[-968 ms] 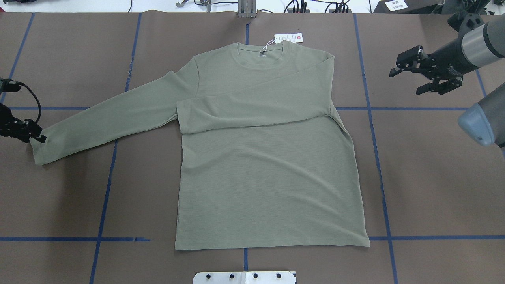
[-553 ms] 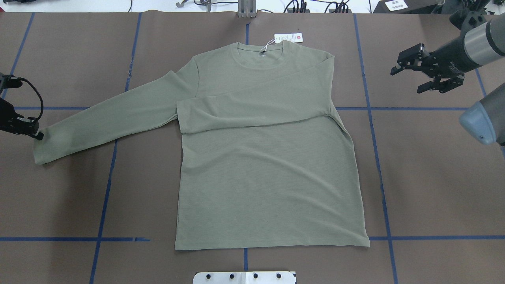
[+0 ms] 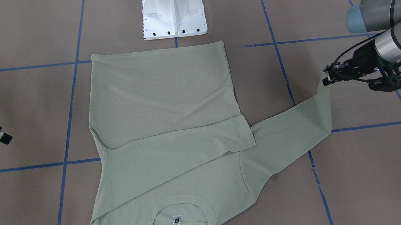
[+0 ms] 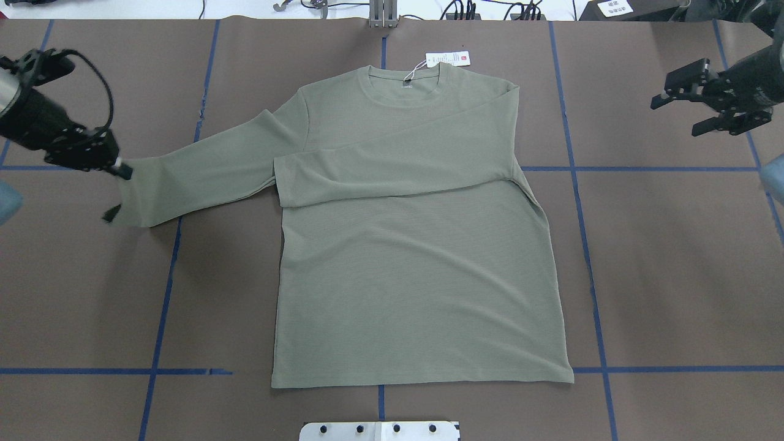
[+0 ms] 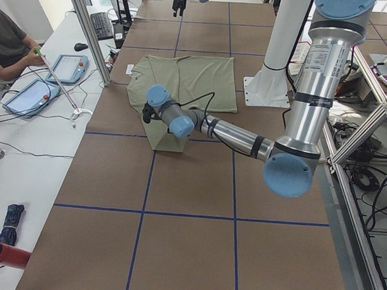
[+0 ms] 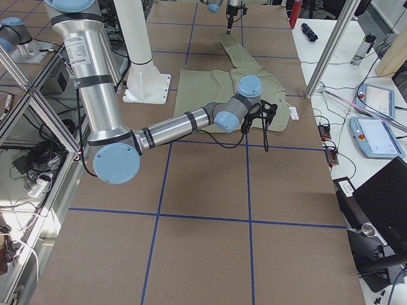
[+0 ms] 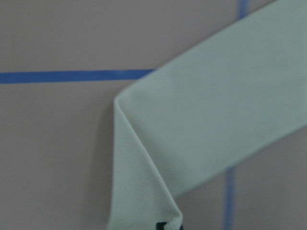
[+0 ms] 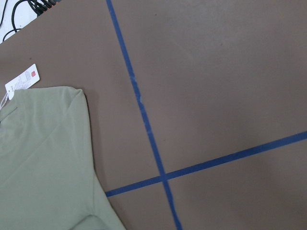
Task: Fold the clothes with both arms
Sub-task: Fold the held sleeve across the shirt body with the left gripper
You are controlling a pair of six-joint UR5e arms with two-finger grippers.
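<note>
The sage-green long-sleeve shirt (image 4: 416,257) lies flat, collar at the far side with the white hang tag (image 4: 448,58). One sleeve (image 4: 392,165) is folded across the chest. The other sleeve (image 4: 202,174) stretches to the left. My left gripper (image 4: 119,171) is shut on that sleeve's cuff and holds it above the table, so the cuff end hangs down; this also shows in the front view (image 3: 325,79). The left wrist view shows the sleeve (image 7: 216,110) bending up to the gripper. My right gripper (image 4: 678,116) is open and empty, well off the shirt's right side.
The white pedestal base (image 4: 380,430) stands at the near edge, just beyond the shirt's hem. Blue tape lines (image 4: 588,257) grid the brown table cover. A metal post (image 4: 383,15) and cables sit at the far edge. An operator (image 5: 9,43) sits at a side desk.
My left gripper has lifted the sleeve cuff and carried it up and inward toward the shirt body. My right gripper has drawn further away to the right.
</note>
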